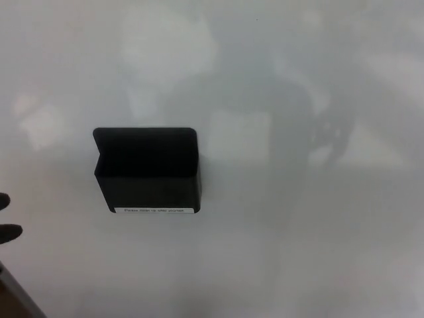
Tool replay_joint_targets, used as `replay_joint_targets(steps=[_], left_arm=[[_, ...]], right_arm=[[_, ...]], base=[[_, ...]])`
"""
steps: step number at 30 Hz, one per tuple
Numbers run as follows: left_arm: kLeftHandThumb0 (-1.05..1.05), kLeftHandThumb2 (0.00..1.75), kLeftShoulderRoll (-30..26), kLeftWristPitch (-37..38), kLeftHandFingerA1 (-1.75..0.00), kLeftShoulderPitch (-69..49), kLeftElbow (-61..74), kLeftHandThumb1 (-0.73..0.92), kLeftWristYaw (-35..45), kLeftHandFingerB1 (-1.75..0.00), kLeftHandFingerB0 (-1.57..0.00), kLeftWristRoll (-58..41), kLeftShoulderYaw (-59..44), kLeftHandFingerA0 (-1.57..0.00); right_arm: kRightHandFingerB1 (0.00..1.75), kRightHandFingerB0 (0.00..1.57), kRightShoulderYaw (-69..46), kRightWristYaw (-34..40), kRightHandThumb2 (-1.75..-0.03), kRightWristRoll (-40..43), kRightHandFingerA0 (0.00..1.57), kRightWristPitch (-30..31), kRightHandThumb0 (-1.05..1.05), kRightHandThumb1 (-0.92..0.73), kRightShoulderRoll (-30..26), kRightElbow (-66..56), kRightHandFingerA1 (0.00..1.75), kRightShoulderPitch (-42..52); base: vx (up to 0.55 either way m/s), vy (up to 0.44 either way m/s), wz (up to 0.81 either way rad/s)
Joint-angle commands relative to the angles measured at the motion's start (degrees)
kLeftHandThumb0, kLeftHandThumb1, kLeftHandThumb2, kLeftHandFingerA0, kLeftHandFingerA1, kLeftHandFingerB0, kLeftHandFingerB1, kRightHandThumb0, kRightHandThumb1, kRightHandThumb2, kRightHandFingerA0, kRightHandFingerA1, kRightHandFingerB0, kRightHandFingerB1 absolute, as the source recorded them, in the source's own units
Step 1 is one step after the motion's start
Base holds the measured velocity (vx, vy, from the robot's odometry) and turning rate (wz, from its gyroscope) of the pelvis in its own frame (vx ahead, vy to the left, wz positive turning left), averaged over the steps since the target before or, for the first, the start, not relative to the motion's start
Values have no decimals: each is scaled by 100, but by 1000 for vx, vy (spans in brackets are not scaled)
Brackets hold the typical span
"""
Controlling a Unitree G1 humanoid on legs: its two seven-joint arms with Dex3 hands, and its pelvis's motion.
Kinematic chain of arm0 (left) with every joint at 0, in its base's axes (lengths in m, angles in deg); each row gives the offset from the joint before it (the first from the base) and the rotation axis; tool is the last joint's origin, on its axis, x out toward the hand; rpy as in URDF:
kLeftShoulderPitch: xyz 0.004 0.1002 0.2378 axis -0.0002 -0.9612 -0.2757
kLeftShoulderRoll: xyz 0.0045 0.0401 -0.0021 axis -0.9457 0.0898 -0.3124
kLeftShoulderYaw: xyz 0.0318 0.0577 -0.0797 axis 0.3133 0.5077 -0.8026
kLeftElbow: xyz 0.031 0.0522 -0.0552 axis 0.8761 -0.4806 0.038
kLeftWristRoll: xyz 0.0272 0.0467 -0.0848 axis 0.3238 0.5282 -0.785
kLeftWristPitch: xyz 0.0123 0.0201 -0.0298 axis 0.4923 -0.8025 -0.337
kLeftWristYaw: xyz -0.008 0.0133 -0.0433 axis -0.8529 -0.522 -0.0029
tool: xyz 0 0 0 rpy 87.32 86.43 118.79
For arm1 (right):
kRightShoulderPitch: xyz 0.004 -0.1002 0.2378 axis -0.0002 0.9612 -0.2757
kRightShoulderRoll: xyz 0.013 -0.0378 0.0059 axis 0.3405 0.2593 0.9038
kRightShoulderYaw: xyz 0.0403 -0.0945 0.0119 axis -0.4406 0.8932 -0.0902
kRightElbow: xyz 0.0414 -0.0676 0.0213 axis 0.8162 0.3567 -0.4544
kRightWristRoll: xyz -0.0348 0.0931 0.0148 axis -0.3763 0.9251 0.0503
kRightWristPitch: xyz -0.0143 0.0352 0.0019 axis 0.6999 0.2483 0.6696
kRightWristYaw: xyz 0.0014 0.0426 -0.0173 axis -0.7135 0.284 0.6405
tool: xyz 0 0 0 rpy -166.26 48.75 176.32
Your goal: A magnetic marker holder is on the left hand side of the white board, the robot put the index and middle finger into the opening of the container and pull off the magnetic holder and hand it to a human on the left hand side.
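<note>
A black magnetic marker holder (147, 170) is stuck on the whiteboard (298, 232), left of the picture's middle. Its opening faces up and a white label strip runs along its bottom edge. Two black fingertips of my left hand (8, 218) show at the picture's left edge, below and well left of the holder, not touching it. They stand apart, one above the other. The rest of that hand is out of frame. My right hand does not show.
The glossy whiteboard fills nearly the whole view and carries dim reflections. A dark board edge (16, 298) cuts across the bottom left corner.
</note>
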Motion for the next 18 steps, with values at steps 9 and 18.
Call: replay_joint_targets(steps=[9, 18], left_arm=[[-33, 52, -1000, 1870, -43, 847, 980, 42, -453, -47, -58, 2091, 842, -60], [-40, 72, -1669, 1328, -58, 1755, 1222, 34, -709, -55, -38, 3594, 1925, -42]], right_arm=[[32, 36, 130, -904, -62, 265, 79, -1092, -54, -73, 335, -14, 54, -333], [33, 38, 188, -896, -62, 264, 80, -1160, -54, -73, 341, -49, 52, -314]], base=[[0, 0, 0], [0, 0, 0]])
